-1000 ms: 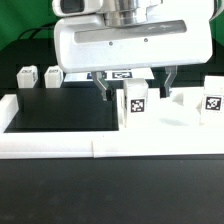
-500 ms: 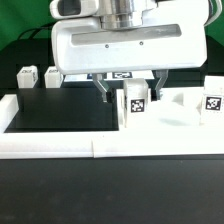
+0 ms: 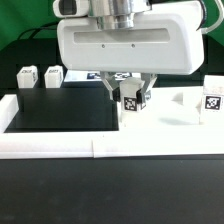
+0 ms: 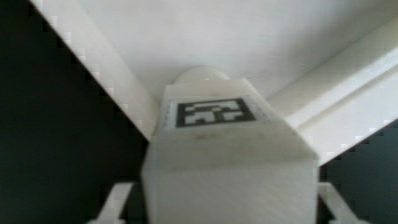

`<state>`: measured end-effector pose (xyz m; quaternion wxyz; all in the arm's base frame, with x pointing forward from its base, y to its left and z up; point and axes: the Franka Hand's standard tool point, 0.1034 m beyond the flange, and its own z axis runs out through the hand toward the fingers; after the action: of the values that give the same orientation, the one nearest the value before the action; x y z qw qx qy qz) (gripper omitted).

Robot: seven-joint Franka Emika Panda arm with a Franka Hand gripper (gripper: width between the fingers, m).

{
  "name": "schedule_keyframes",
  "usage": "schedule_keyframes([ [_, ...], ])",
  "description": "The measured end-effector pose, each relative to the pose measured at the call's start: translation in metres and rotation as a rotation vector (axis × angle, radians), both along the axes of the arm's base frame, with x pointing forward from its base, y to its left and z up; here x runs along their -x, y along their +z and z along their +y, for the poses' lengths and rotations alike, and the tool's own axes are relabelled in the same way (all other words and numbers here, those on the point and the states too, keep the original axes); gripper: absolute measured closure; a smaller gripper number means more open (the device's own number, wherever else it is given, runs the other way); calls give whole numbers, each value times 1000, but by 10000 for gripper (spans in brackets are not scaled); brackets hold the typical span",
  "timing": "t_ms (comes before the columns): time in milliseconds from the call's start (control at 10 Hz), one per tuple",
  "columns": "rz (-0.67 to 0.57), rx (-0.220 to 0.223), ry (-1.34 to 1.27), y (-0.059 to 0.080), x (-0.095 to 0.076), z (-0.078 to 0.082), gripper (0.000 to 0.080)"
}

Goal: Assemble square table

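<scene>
A white table leg (image 3: pixel 131 100) with a black-and-white tag stands upright on the white square plate (image 3: pixel 178 102). My gripper (image 3: pixel 130 95) hangs straight above it, a finger pressed to each side of the leg. In the wrist view the leg (image 4: pixel 217 125) fills the space between the two fingertips (image 4: pixel 121 200), with the gripper (image 4: pixel 222 205) shut on it and the plate (image 4: pixel 285 50) behind. Two more tagged legs (image 3: pixel 26 77) (image 3: pixel 53 75) stand at the back on the exterior view's left, and another leg (image 3: pixel 212 100) stands at its right edge.
A long white border rail (image 3: pixel 60 143) runs along the front and another rail (image 3: pixel 8 105) up the exterior view's left side, framing a black mat (image 3: pixel 60 110). The large white gripper housing (image 3: pixel 125 45) hides what lies behind it.
The fingers stood wide apart on either side of the leg a second ago; they have drawn in against its sides. The leg has turned and shifted slightly; the other parts have stayed in place.
</scene>
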<state>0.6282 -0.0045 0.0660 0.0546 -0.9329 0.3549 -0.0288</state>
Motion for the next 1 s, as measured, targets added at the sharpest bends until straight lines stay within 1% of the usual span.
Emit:
schedule_keyframes([
  [100,18,-16,-196,0,1,0,510],
  [300,51,-41,-485,0,3,0,510],
  [500,80,-97,-778,-2,4,-3,509],
  [600,102,-136,-907,-2,5,-3,509],
  [700,123,-164,-1021,-2,6,-3,509],
  [800,136,-183,-1078,-2,7,-3,509],
  [1000,153,-188,-1188,-2,7,-2,509],
])
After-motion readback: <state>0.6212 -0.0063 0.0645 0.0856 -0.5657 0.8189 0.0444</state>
